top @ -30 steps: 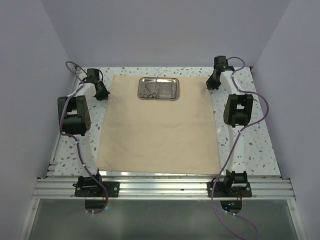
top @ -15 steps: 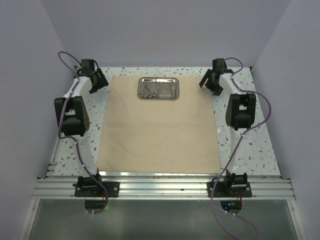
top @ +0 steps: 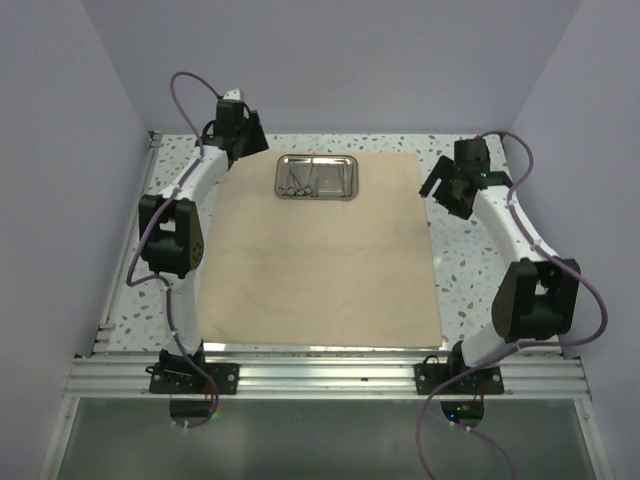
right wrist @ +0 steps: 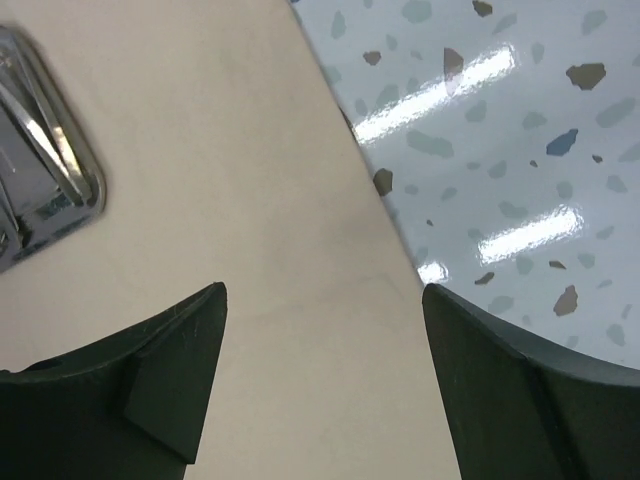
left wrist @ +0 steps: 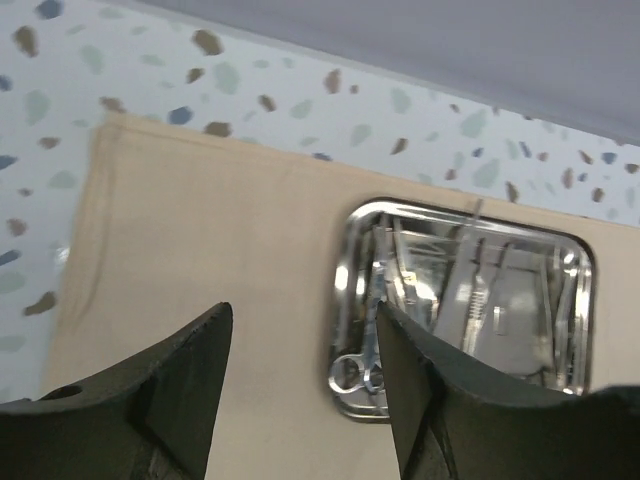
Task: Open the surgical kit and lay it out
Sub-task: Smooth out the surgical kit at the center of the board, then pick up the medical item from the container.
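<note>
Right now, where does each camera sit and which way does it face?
Top: above and behind, looking down at the table; left arm, right arm show, bases nearest.
Left wrist: looks down past the open left claw at tray and cloth.
Right wrist: looks down past the open right claw at the cloth's right edge.
All share tray and cloth.

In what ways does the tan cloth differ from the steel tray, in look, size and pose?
The cloth is dull tan; the tray is shiny metal. The cloth is large and covers the middle of the table; the tray is small and sits on the cloth near its far edge. The cloth lies flat; the tray has a raised rim and holds instruments. Both are rectangular.
</note>
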Robot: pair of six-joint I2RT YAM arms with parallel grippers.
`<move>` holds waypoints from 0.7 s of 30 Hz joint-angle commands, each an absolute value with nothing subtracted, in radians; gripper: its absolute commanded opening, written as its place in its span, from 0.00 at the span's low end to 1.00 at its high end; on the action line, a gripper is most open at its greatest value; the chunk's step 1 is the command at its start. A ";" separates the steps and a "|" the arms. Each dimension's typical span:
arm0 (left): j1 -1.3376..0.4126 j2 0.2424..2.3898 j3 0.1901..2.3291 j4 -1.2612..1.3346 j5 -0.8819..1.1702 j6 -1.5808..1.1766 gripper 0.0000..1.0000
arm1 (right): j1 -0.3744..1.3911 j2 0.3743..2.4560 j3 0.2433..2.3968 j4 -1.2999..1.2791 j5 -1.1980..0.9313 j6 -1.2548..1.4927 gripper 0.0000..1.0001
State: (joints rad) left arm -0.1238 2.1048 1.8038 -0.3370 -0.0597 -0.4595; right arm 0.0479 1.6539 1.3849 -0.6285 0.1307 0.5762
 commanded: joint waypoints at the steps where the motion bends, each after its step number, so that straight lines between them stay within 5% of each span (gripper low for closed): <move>1: -0.195 2.195 1.952 -0.281 -0.020 -0.443 0.63 | 0.054 1.547 1.240 -0.661 0.071 0.581 0.82; 7: -0.301 2.367 2.129 -0.236 -0.044 -0.426 0.57 | 0.058 1.359 1.117 -0.735 0.018 0.571 0.82; 14: -0.377 2.566 2.377 -0.203 -0.071 -0.437 0.63 | 0.060 1.223 1.059 -0.834 0.031 0.554 0.82; 21: -0.383 2.658 2.398 -0.161 -0.089 -0.474 0.59 | 0.058 1.141 1.012 -0.871 0.046 0.549 0.82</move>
State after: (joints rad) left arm -0.3931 2.6423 2.3432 -0.2440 -0.0608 -0.4553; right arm 0.0540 1.1683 1.0214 -0.8326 0.0505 0.5671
